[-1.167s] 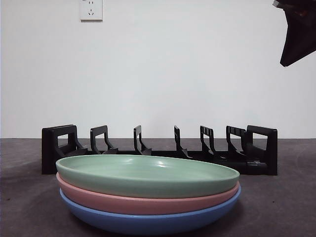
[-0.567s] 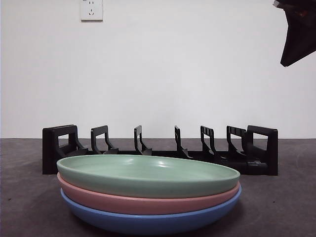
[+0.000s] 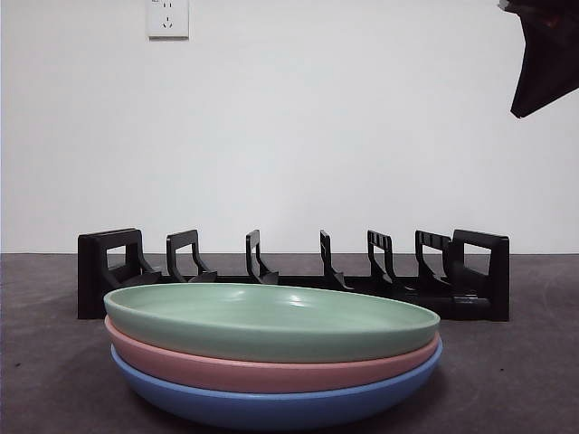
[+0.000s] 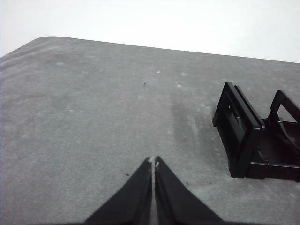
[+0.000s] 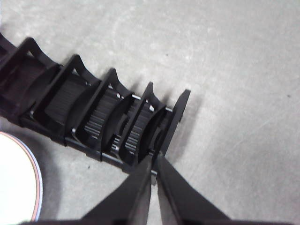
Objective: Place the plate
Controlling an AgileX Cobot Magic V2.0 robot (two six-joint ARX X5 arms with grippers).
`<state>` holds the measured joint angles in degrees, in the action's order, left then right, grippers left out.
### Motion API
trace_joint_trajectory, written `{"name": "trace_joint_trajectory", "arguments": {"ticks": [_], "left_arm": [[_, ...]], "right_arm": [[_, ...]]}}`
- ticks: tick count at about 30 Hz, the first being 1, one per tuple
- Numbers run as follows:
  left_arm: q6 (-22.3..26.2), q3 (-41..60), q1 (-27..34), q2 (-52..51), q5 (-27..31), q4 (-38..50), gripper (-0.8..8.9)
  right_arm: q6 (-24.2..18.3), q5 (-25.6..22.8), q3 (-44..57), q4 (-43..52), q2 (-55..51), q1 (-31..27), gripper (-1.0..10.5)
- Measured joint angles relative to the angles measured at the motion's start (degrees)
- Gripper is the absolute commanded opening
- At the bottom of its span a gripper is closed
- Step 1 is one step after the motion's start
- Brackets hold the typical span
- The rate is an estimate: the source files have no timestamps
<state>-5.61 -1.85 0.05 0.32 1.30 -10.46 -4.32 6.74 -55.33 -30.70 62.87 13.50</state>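
The dark arm tip (image 3: 545, 56) at the front view's top right corner has crept slightly upward, its lowest point sitting a touch higher than a second ago. The plates (image 3: 271, 353) and rack (image 3: 294, 271) sit a hair further right than a second ago, a barely perceptible shift.

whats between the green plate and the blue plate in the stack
A pink plate: in the front view it sits directly under the green plate and on top of the blue plate, the three nested with nothing else between them.
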Motion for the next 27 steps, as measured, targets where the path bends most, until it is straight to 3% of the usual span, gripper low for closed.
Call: {"name": "trace_joint_trajectory", "arguments": {"ticks": [8, 13, 17, 20, 24, 27], "left_arm": [[0.0, 0.0, 0.0, 0.0, 0.0, 0.0, 0.08], [0.0, 0.0, 0.0, 0.0, 0.0, 0.0, 0.08], [0.0, 0.0, 0.0, 0.0, 0.0, 0.0, 0.08], [0.0, 0.0, 0.0, 0.0, 0.0, 0.0, 0.08], [0.0, 0.0, 0.0, 0.0, 0.0, 0.0, 0.08], [0.0, 0.0, 0.0, 0.0, 0.0, 0.0, 0.08]], "right_arm": [[0.0, -1.6, 0.0, 2.0, -0.9, 0.7, 0.2], [-2.6, -4.5, 2.3, 6.5, -6.2, 0.5, 0.2], [-3.1, -9.1, 15.7, 16.4, -17.7, -1.8, 0.2], [-2.2, -11.4, 31.2, 24.9, -30.1, -4.0, 0.2], [0.0, -11.8, 46.9, 25.9, -48.0, -5.7, 0.2], [1.0, -12.8, 52.7, 25.8, -57.4, -6.7, 0.2]]}}
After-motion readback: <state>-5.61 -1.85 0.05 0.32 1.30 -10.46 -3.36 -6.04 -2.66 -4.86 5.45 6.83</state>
